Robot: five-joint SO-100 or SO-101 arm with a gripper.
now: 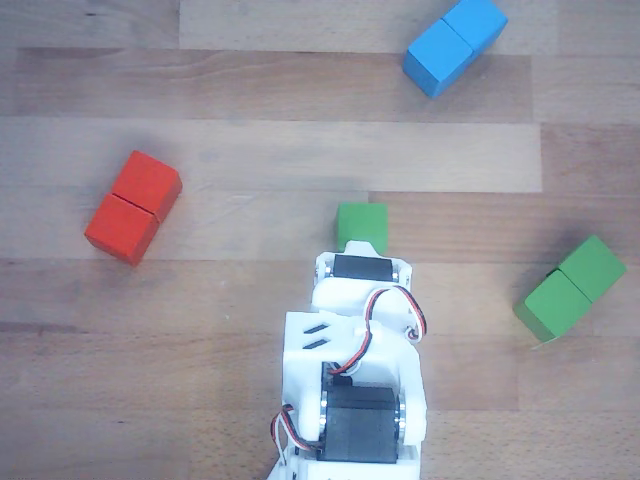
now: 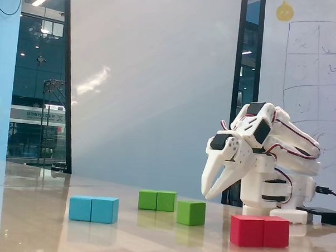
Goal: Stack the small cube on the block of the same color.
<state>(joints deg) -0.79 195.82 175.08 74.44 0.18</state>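
Note:
The small green cube (image 1: 361, 228) lies on the wooden table just beyond the arm's white wrist, which hides my fingers in the other view. The green block (image 1: 571, 288), two joined cubes, lies off to the right there. In the fixed view the cube (image 2: 191, 212) sits in front of and right of the block (image 2: 157, 200). My gripper (image 2: 207, 196) hangs folded near the arm's base, pointing down, above and right of the cube. Its fingertips meet with nothing between them.
A red double block (image 1: 132, 207) lies to the left and a blue double block (image 1: 455, 45) at the far edge in the other view. In the fixed view red (image 2: 260, 231) is nearest the camera and blue (image 2: 93, 209) is left.

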